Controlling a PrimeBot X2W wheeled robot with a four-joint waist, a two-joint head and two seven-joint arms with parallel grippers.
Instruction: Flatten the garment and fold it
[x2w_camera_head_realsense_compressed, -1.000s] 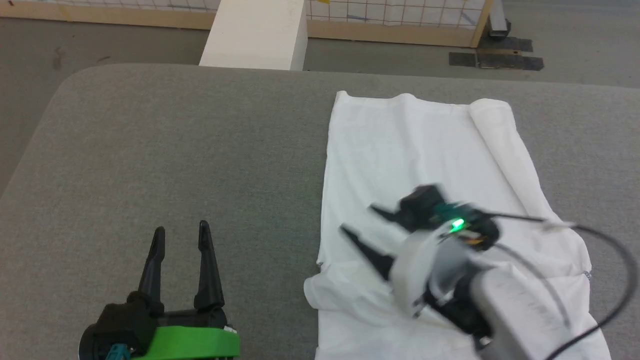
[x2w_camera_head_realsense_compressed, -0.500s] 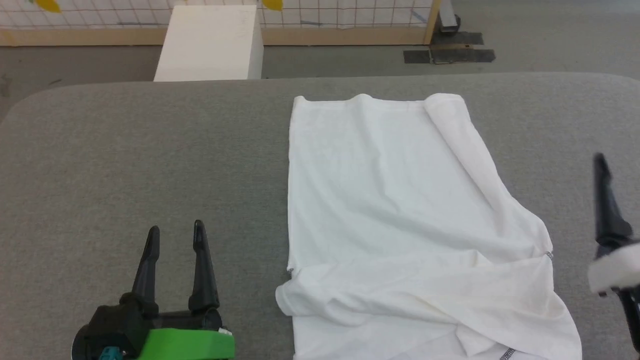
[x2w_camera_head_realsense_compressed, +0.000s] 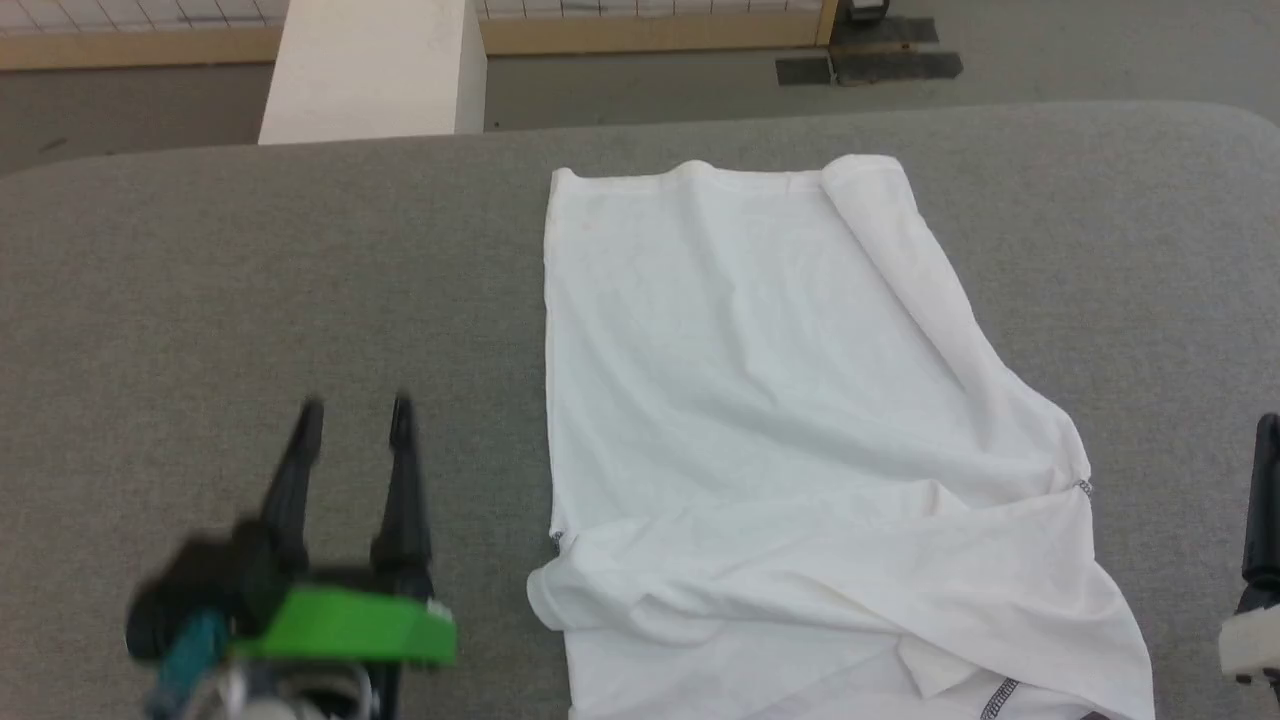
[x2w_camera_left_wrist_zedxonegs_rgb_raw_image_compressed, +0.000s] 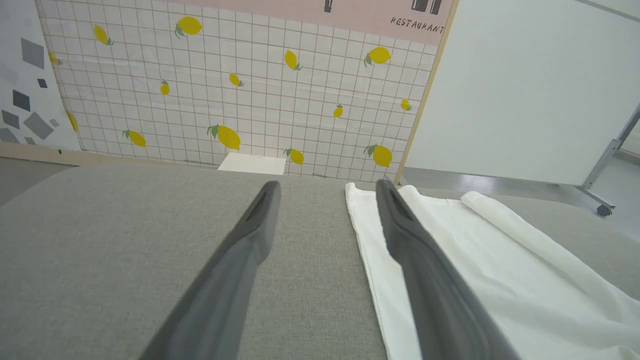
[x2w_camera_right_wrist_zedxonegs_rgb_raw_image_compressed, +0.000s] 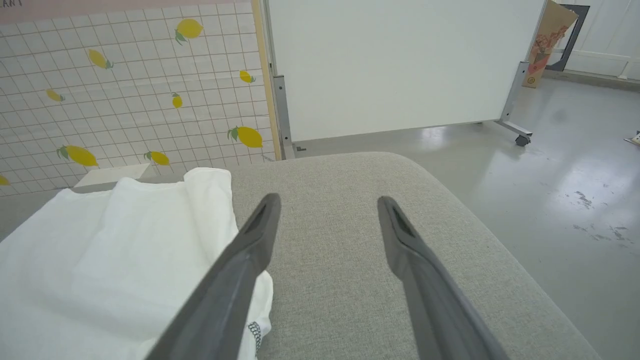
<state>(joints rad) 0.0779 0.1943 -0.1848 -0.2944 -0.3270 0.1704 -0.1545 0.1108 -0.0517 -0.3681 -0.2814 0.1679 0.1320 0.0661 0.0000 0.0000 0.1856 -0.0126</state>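
Note:
The garment (x2w_camera_head_realsense_compressed: 780, 400), a white shirt, lies on the grey padded table (x2w_camera_head_realsense_compressed: 250, 280) as a long strip running away from me. The body is folded over along its right side. Its near end is rumpled, with grey stitching showing at the bottom. My left gripper (x2w_camera_head_realsense_compressed: 355, 410) is open over bare table just left of the garment's near left corner. In the left wrist view that gripper (x2w_camera_left_wrist_zedxonegs_rgb_raw_image_compressed: 327, 183) points along the garment's (x2w_camera_left_wrist_zedxonegs_rgb_raw_image_compressed: 500, 260) left edge. One finger (x2w_camera_head_realsense_compressed: 1264, 500) of my right gripper shows at the right edge. This gripper (x2w_camera_right_wrist_zedxonegs_rgb_raw_image_compressed: 328, 199) is open, just right of the garment (x2w_camera_right_wrist_zedxonegs_rgb_raw_image_compressed: 125, 240).
A white block (x2w_camera_head_realsense_compressed: 370, 70) stands on the floor beyond the table's far edge. Behind it is a lemon-patterned tiled panel (x2w_camera_left_wrist_zedxonegs_rgb_raw_image_compressed: 250, 100) and a white board on wheels (x2w_camera_right_wrist_zedxonegs_rgb_raw_image_compressed: 400, 65). The table's rounded far right corner (x2w_camera_right_wrist_zedxonegs_rgb_raw_image_compressed: 400, 165) drops to grey floor.
My right gripper has left the top of the garment and drawn back to its right side. The head camera has shifted. The left gripper is blurred, moving slightly forward.

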